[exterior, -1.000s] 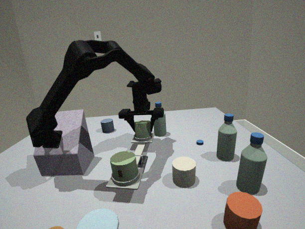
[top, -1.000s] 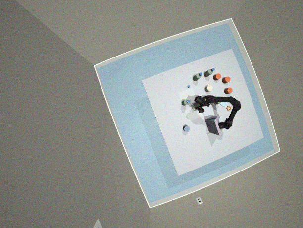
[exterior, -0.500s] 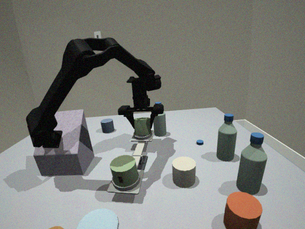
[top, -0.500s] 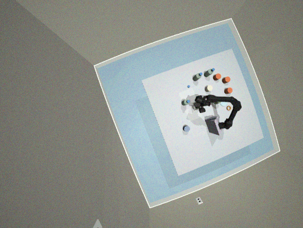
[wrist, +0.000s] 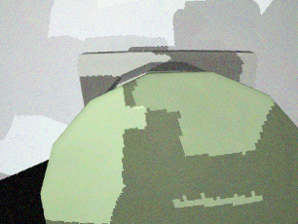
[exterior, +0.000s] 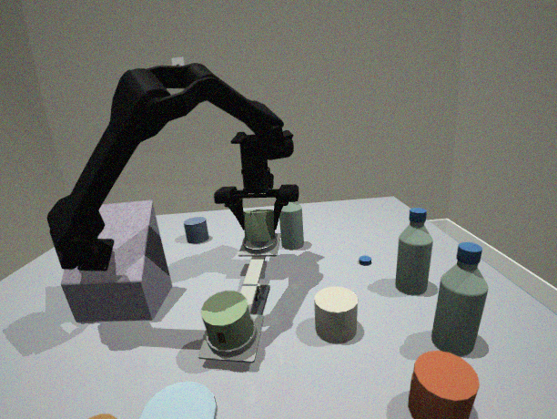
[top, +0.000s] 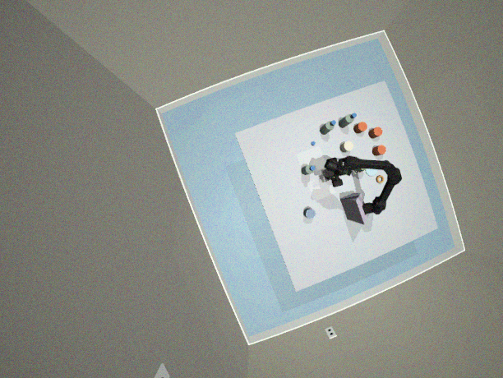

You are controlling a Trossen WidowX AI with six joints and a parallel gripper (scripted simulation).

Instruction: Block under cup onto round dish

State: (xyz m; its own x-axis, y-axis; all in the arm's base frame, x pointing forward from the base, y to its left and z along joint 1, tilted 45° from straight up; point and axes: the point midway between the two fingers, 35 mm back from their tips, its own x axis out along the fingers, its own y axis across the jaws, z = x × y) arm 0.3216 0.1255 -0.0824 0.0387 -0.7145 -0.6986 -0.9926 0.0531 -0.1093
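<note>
gripping the far green cup (exterior: 259, 228) (wrist: 161, 136) at the frame's centre, the gripper (exterior: 259, 223) has its fingers closed round it; the near green cup (exterior: 228, 321) sits lower down, the pale dish (exterior: 182, 403) at the bottom edge.

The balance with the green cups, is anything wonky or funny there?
Yes. The near cup leans, and its plate slopes too, so it looks tipsy. It hasn't spilled off. The far cup is between the gripper's fingers.
</note>
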